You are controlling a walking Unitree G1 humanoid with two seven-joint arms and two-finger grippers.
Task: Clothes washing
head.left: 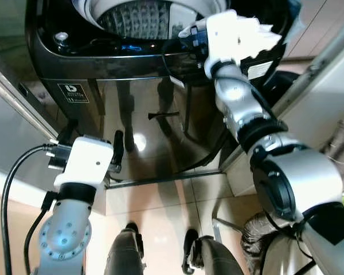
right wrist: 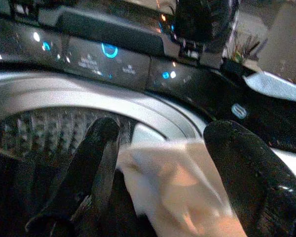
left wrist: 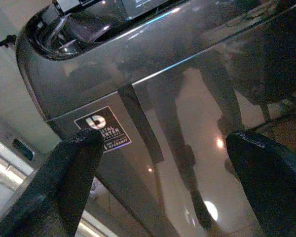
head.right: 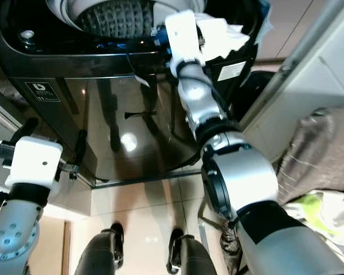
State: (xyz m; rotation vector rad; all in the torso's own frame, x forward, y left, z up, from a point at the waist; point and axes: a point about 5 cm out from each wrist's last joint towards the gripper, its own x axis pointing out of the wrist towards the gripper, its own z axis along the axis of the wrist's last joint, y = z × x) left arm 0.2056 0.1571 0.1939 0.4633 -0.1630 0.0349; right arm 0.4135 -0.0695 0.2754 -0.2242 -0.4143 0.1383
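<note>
While the head views look down on a dark grey washing machine point(head.left: 132, 109) with its top open, the right gripper point(right wrist: 160, 148) reaches over the drum point(head.left: 140, 17) rim with a white cloth point(head.right: 223, 31) at its end. Low beside the glossy front panel hangs the left gripper point(head.left: 116, 153). From the left wrist, its two black fingers point(left wrist: 71, 168) stand wide apart, nothing between them, facing the machine's front and a small label point(left wrist: 102, 131). From the right wrist, the fingers point(right wrist: 96, 163) are spread around the pale cloth, which lies on the top rim beside the ribbed drum, below the lit control panel point(right wrist: 103, 54).
</note>
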